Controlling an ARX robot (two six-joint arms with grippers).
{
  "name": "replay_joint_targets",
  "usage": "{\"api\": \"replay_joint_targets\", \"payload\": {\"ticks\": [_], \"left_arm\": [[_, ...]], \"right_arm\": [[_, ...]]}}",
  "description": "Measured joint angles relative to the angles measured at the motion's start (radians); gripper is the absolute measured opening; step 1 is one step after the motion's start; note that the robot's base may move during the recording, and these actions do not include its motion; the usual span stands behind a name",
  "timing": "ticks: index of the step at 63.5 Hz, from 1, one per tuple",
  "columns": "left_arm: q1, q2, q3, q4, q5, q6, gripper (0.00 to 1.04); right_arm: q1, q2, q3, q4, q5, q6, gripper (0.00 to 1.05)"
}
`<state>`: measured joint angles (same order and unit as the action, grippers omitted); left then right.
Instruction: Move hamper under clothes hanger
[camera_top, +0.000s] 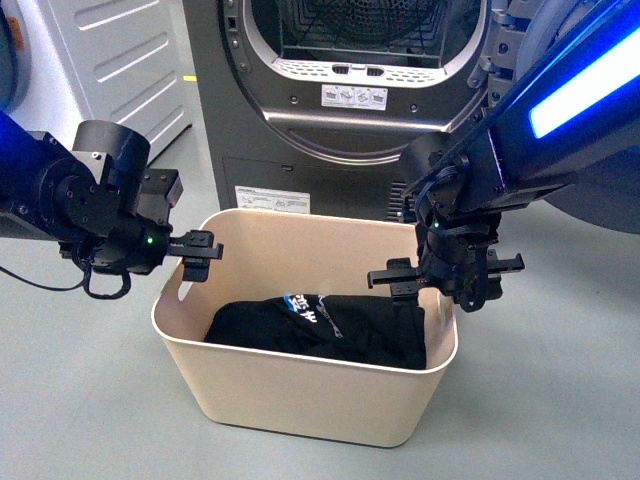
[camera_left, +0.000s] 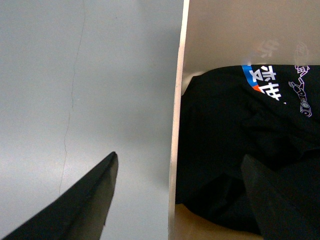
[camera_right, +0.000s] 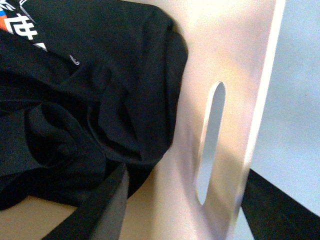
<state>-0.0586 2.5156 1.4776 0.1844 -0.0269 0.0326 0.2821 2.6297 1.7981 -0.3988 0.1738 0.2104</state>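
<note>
Two big machines stand beyond my grippers: a dark grey dryer (camera_top: 330, 150) straight ahead with its round drum mouth open, and a white machine (camera_top: 110, 60) further off past my left gripper (camera_top: 200, 247). The grey floor (camera_top: 80, 400) runs under everything. The beige hamper (camera_top: 300, 390) sits on it directly between my two grippers, in front of the dryer, one short end at each of them. A crumpled black T-shirt (camera_top: 330, 330) with white and blue print lies in its bottom.

My left gripper is spread wide astride the hamper's wall, with one of its fingers (camera_left: 90, 200) outside over the floor and the other inside above the shirt. My right gripper (camera_top: 447, 272) is spread too, straddling the opposite wall just beside the handle slot (camera_right: 210, 140). Neither one pinches the wall.
</note>
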Motion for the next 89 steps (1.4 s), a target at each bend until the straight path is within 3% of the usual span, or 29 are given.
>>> {"api": "replay_joint_targets", "payload": {"ticks": [6,15,18,22,89], "left_arm": [[0.000,0.000,-0.002,0.002,0.000,-0.006,0.56],[0.000,0.000,-0.016,0.006,0.003,-0.008,0.25],[0.000,0.000,-0.020,0.006,0.004,-0.009,0.16],[0.001,0.000,-0.023,0.007,0.004,-0.010,0.04],[0.012,-0.041,-0.072,0.016,-0.023,-0.018,0.04]], "right_arm": [[-0.001,0.002,0.002,-0.005,0.010,0.000,0.39],[-0.005,0.002,0.004,-0.010,0.033,0.000,0.10],[-0.006,0.002,0.004,-0.010,0.023,0.018,0.03],[-0.005,0.002,0.004,-0.010,0.023,0.034,0.03],[0.007,-0.004,0.004,-0.008,0.016,0.041,0.03]]}}
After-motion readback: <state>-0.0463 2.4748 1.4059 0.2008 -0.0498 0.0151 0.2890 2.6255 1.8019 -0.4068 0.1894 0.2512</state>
